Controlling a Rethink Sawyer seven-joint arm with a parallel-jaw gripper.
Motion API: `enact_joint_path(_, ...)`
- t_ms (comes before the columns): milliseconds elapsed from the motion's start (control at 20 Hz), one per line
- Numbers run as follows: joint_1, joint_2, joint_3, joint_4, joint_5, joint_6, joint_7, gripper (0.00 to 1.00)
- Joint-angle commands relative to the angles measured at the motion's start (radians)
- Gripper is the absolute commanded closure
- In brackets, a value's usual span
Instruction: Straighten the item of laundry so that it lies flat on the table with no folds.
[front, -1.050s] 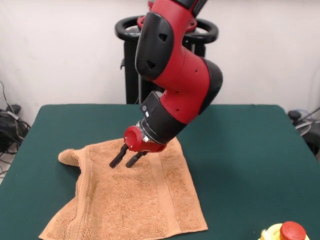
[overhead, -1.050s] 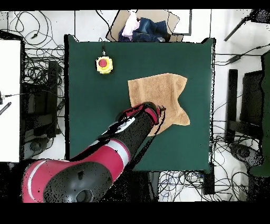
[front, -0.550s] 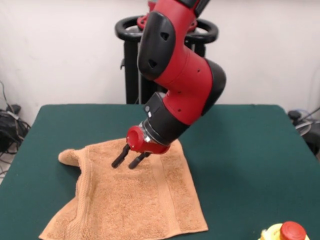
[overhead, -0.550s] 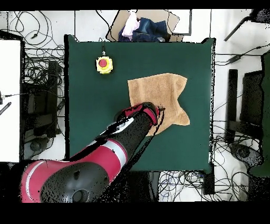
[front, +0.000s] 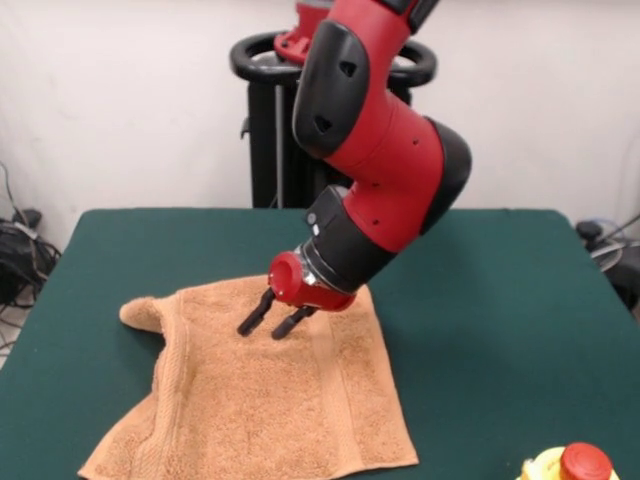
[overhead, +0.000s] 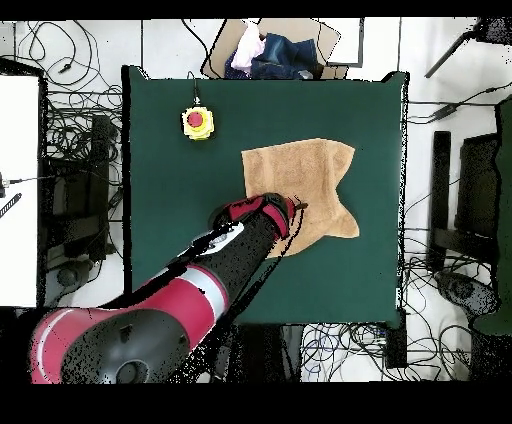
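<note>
Orange-tan terry cloth towel (front: 270, 400) lies mostly spread on the dark green felt desk (front: 500, 300), one corner bunched and a side edge folded, with the black-fingered end effector (front: 270, 324) released, empty, just above it

An orange-tan terry towel (front: 270, 400) lies spread on the dark green bench (front: 500, 300), left of centre and low in the front view. Its upper left corner is bunched into a raised fold, and a woven band runs down its right side.
</note>
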Motion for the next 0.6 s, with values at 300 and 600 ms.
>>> enact_joint_path(300, 0.081, 0.074, 0.105, -0.104, 0.206, 0.046, 0.344, 0.0)
enact_joint_path(600, 0.101, 0.102, 0.083, -0.118, 0.251, 0.051, 0.348, 0.0)
